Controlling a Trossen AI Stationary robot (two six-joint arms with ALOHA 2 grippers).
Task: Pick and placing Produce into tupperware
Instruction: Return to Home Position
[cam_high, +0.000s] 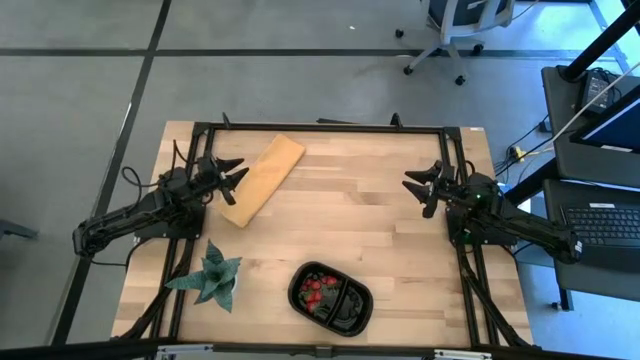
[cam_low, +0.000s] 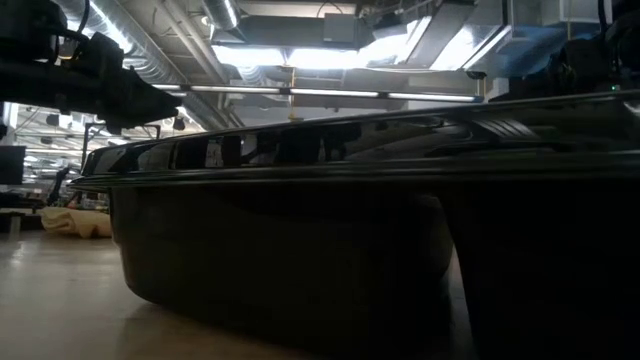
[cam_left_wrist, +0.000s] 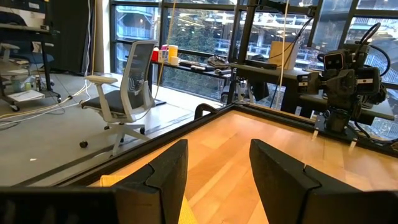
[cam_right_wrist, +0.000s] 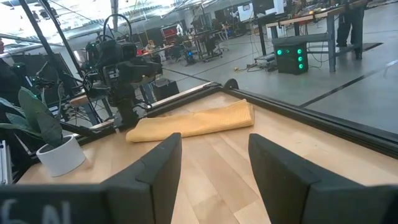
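The black glossy tupperware tray (cam_high: 331, 297) sits at the table's near edge and fills the low view (cam_low: 330, 250). Small red and dark berries (cam_high: 320, 290) lie in its left compartments. My left gripper (cam_high: 233, 176) hovers open at the table's left, above the near part of a tan cloth (cam_high: 262, 179). Its fingers (cam_left_wrist: 214, 174) frame bare wood. My right gripper (cam_high: 418, 187) hovers open at the table's right side, far from the tray, its fingers (cam_right_wrist: 211, 168) pointing toward the cloth (cam_right_wrist: 193, 121).
A green spiky plant in a white pot (cam_high: 213, 275) stands near the left front corner, also seen in the right wrist view (cam_right_wrist: 46, 137). The folded tan cloth lies on the far left part. A black frame (cam_high: 330, 127) rims the table. Bare wood lies between the arms.
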